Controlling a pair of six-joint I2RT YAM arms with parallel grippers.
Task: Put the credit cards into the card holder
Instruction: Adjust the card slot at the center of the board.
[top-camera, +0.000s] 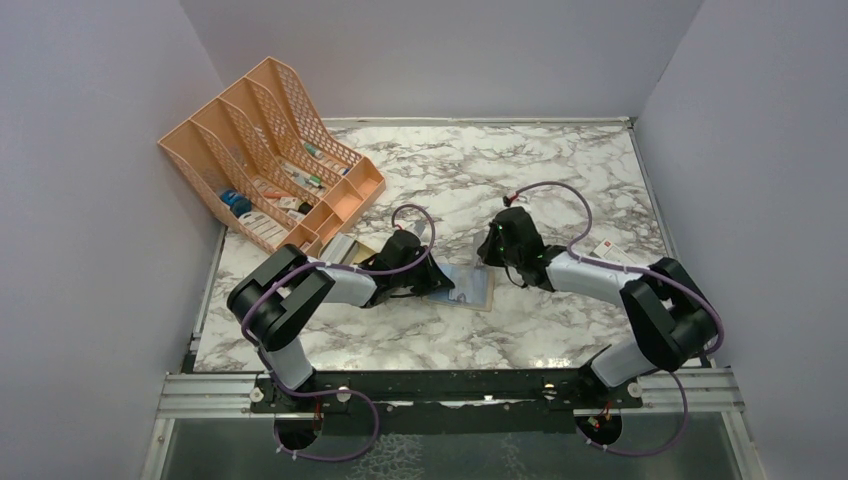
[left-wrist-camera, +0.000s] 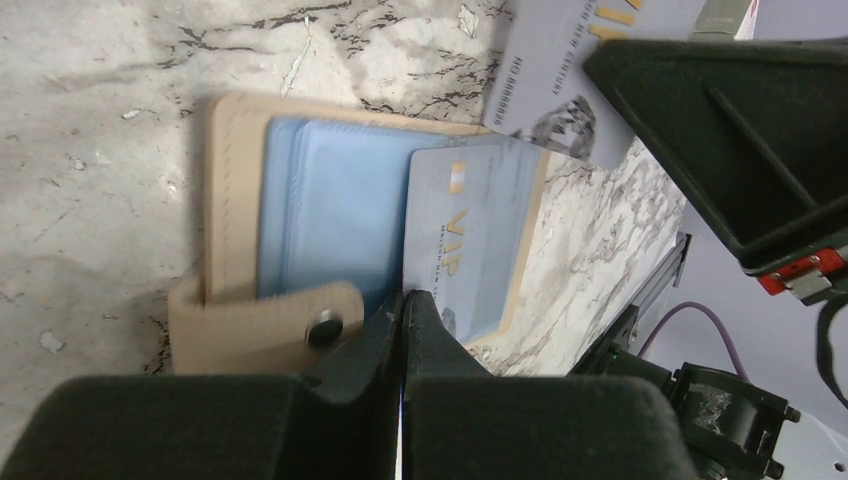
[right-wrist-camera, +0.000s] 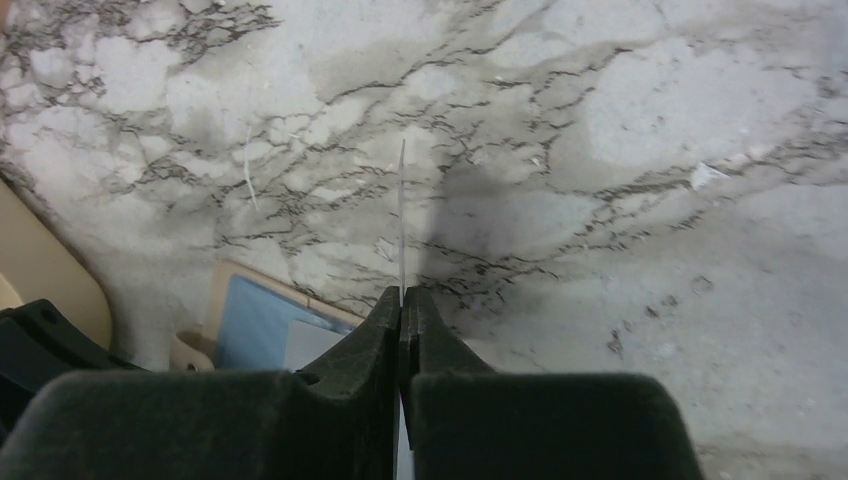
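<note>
Pinching a credit card (left-wrist-camera: 550, 80) edge-on, right gripper (right-wrist-camera: 402, 296); left gripper (left-wrist-camera: 403, 300) closed at the card holder (left-wrist-camera: 235, 200).

Left gripper (left-wrist-camera: 402, 300) and right gripper (right-wrist-camera: 402, 295) angle downward, wrists converging, both jaws pressed closed.

Inspection of your rig's bodywork:

- **Arms:** Your left arm (top-camera: 300, 300) and right arm (top-camera: 620, 285) are of matching build. Each has glossy black joint housings joined by pale grey-white tubular links.
- **Cabling:** A purple cable (top-camera: 552, 184) runs in loops along each arm.
- **Nearby:** Beside your right arm on the table lies a small white item (top-camera: 607, 250) with a red mark.
- **Mounting:** Both bases bolt to a black plate (top-camera: 450, 385).
- **Grippers:** Your left gripper (left-wrist-camera: 403, 300) and right gripper (right-wrist-camera: 402, 295) have matt black, wedge-shaped fingers tapering to blunt tips.
- **Fitting:** The left wrist view shows a red tab (left-wrist-camera: 800, 278) with a metal clip under a black, ribbed housing.
</note>
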